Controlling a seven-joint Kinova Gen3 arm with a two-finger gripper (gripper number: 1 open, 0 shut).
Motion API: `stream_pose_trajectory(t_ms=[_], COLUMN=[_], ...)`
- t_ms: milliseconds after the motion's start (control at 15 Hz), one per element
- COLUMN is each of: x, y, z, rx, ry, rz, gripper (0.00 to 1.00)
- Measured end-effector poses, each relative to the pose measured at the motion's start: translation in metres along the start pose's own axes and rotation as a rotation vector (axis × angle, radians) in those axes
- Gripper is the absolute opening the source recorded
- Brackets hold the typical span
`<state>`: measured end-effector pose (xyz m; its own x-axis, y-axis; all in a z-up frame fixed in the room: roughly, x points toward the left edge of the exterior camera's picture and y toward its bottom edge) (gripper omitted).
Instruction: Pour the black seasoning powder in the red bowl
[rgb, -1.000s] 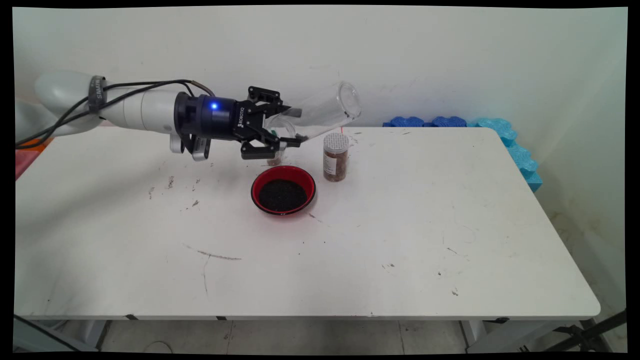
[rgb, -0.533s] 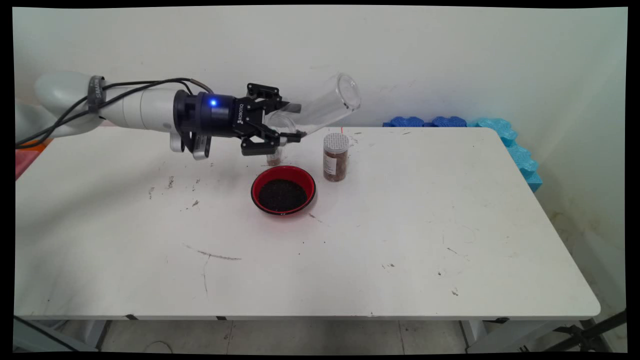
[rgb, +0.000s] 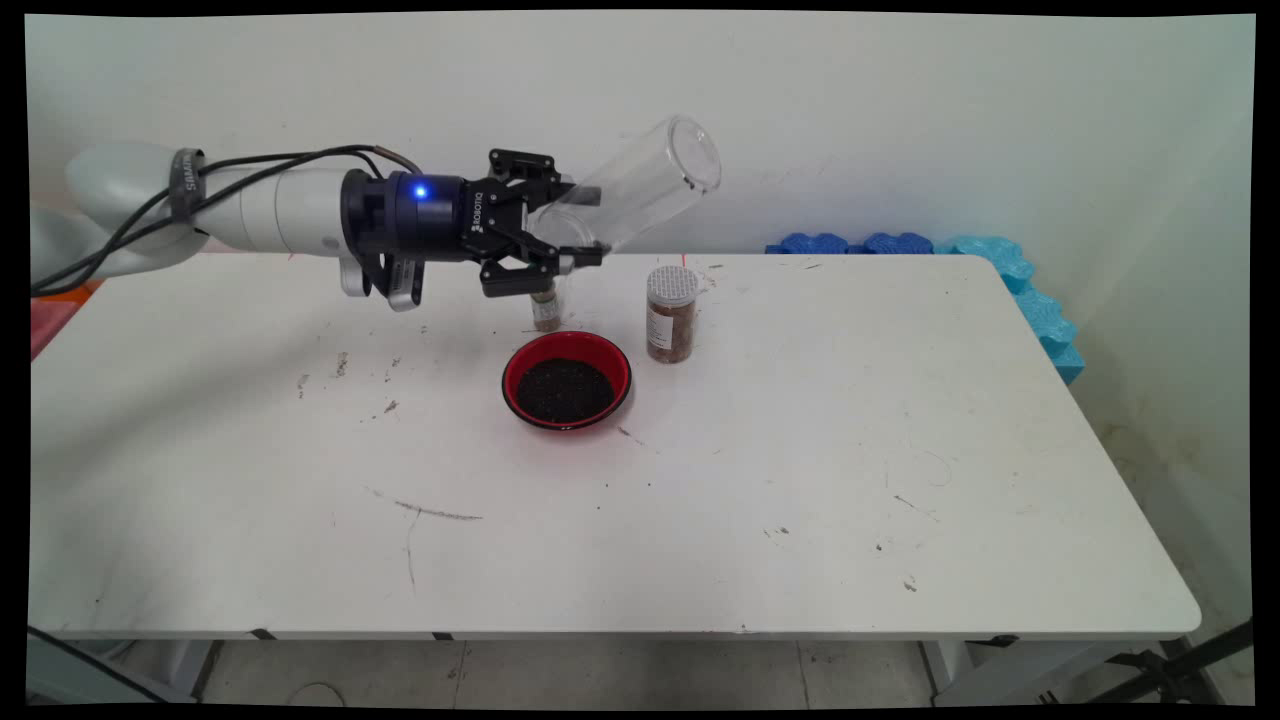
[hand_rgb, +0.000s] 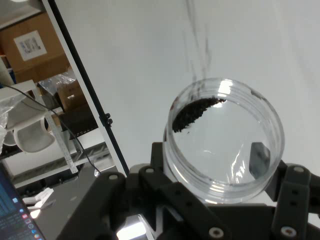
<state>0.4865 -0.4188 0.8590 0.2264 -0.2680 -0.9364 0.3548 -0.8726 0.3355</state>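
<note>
Tool (rgb: 585, 228) gripping tilted jar (rgb: 632, 184), dark granules (hand_rgb: 192, 114) inside

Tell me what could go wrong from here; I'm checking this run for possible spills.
The gripper holds the clear jar tilted in the air, mouth down and toward the arm. Dark grains remaining inside could scatter onto the table if it tips further. A slip could drop the jar onto the red bowl or spice jar below.
</note>
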Motion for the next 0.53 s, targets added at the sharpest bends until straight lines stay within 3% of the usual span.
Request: stream_pose_trajectory(t_ms=[533], x=[-0.0029], y=[0.0002], z=[0.0005], rx=[-0.015], ry=[-0.038], rz=[0.0], gripper=[0.0])
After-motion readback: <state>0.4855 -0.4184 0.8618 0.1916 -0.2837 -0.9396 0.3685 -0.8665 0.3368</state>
